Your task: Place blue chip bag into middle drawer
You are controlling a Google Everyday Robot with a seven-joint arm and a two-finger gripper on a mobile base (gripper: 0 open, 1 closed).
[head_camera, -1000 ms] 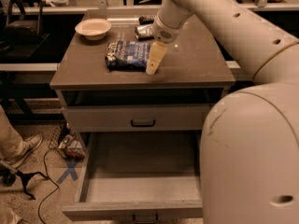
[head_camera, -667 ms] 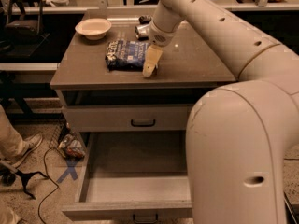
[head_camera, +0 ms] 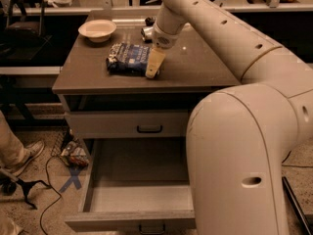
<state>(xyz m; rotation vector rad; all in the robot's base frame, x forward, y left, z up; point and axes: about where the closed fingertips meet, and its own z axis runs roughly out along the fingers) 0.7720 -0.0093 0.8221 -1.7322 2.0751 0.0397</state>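
The blue chip bag (head_camera: 127,58) lies flat on the cabinet top (head_camera: 195,70), left of centre. My gripper (head_camera: 152,70) points down at the bag's right edge, touching or almost touching it, with its tip near the surface. The middle drawer (head_camera: 139,175) is pulled wide open below, with tall grey side walls and a bare pale floor. My arm reaches in from the upper right, and its large body hides the drawer's right part.
A pale bowl (head_camera: 97,29) stands at the back left of the top. Small dark items (head_camera: 146,29) sit behind the gripper. The upper drawer (head_camera: 112,125) is closed, with a black handle. A person's shoe (head_camera: 23,155), cables and a snack packet (head_camera: 73,154) are on the floor to the left.
My gripper has moved a little left and down, closer to the bag's right edge. The bag has shifted slightly left; the drawer has not moved.
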